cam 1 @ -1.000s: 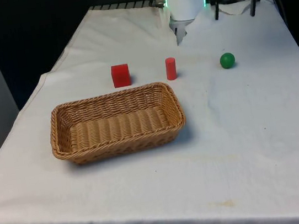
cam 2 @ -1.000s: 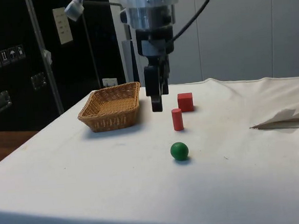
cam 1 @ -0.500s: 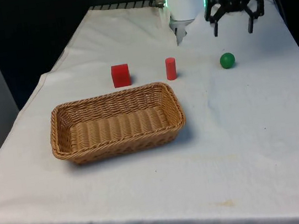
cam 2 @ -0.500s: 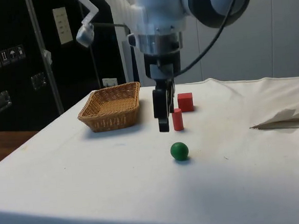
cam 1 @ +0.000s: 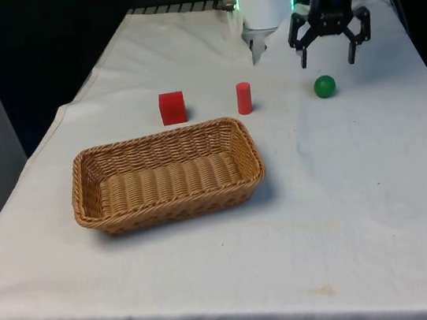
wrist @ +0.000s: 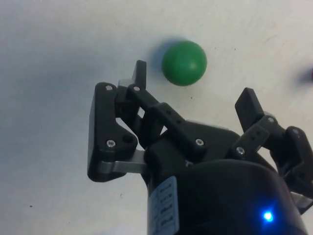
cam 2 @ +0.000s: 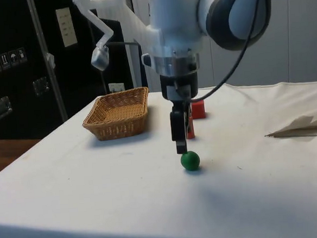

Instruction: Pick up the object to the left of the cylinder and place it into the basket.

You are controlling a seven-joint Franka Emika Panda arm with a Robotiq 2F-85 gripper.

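A red cube stands on the cloth to the front view's left of a red cylinder. A green ball lies to the cylinder's right. The wicker basket sits in front of the cube and cylinder. My gripper hovers open just behind and above the green ball, holding nothing. From the side, the gripper hangs just above the ball and partly hides the cylinder; the cube stands beyond. At the wrist, the ball lies just beyond the open gripper.
In the side view the basket stands at the table's far left end. Bare white cloth stretches in front of the basket and around the ball. The table edges fall away on both sides in the front view.
The gripper has come down towards the green ball. The cube, cylinder, ball and basket have not moved.
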